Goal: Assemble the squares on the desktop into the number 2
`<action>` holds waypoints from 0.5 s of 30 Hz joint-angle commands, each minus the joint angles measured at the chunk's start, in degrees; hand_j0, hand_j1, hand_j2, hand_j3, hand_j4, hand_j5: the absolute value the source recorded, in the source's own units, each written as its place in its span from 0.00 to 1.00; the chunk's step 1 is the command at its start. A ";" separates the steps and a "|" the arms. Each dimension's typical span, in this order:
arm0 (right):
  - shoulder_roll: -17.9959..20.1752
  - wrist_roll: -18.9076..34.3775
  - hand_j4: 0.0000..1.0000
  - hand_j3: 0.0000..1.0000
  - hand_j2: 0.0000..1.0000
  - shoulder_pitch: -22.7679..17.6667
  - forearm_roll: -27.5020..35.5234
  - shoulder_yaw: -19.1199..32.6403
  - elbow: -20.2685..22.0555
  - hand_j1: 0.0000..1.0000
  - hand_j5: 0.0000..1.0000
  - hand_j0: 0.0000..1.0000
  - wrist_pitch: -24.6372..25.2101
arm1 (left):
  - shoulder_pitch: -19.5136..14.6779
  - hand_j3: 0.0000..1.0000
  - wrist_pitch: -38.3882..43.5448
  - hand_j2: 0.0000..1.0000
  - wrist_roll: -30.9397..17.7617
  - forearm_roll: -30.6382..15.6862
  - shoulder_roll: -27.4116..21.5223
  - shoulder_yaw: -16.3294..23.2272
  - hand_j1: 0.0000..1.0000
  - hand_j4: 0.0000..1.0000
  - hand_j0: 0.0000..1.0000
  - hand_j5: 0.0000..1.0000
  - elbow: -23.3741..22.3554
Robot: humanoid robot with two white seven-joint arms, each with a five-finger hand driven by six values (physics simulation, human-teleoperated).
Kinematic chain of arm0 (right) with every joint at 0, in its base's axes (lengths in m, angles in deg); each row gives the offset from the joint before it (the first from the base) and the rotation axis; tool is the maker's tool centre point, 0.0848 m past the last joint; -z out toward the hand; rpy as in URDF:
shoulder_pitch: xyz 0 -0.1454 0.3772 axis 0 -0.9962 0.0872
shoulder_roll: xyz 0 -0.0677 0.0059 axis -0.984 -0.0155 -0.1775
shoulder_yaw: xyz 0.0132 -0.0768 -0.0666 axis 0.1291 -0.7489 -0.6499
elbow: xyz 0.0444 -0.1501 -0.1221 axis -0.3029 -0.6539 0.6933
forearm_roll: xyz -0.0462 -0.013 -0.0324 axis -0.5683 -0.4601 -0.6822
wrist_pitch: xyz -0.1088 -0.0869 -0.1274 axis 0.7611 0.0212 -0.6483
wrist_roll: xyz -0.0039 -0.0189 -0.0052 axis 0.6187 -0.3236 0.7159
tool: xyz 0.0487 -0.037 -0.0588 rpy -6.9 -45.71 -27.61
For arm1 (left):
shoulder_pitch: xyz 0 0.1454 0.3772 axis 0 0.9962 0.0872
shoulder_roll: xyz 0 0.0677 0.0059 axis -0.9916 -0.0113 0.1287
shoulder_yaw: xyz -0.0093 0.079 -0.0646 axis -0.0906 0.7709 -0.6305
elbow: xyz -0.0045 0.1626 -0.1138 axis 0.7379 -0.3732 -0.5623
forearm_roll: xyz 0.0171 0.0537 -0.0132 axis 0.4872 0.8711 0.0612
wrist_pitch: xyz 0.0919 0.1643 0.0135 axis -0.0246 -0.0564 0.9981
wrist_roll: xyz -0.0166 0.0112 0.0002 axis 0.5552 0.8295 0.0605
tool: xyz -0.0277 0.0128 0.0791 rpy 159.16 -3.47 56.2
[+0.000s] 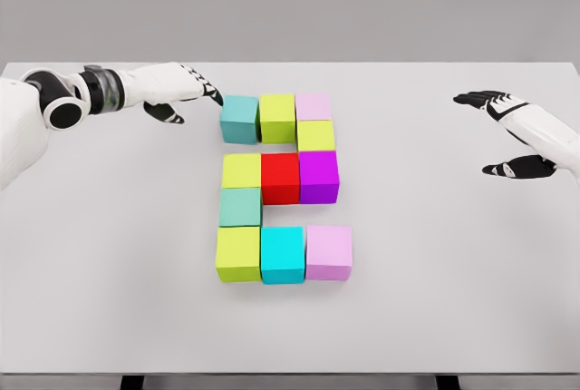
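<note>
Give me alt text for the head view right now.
Eleven coloured cubes form a number 2 on the white table. The left hand reaches the teal cube at the top-left end, fingers at its edge; the right hand hovers open, far right.

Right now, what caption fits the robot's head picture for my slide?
Eleven colored cubes form a 2 on the white table; left hand touches the teal top-left cube, right hand open nearby.
</note>
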 commanded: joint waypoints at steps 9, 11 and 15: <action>0.08 -0.03 1.00 1.00 1.00 0.00 0.39 0.06 -0.05 1.00 1.00 1.00 0.04 | 0.26 0.78 0.07 0.78 0.02 -0.61 -1.66 -0.04 0.78 0.78 0.78 0.78 0.83; 0.08 -0.03 1.00 1.00 1.00 0.00 0.39 0.06 -0.05 1.00 1.00 1.00 0.04 | 0.26 0.78 0.07 0.78 0.02 -0.61 -1.93 0.05 0.78 0.78 0.78 0.78 1.09; 0.08 -0.03 1.00 1.00 1.00 -0.09 0.39 0.06 -0.05 1.00 1.00 1.00 0.04 | 0.44 0.78 0.07 0.78 0.02 -0.44 -3.07 0.23 0.78 0.78 0.78 0.78 4.16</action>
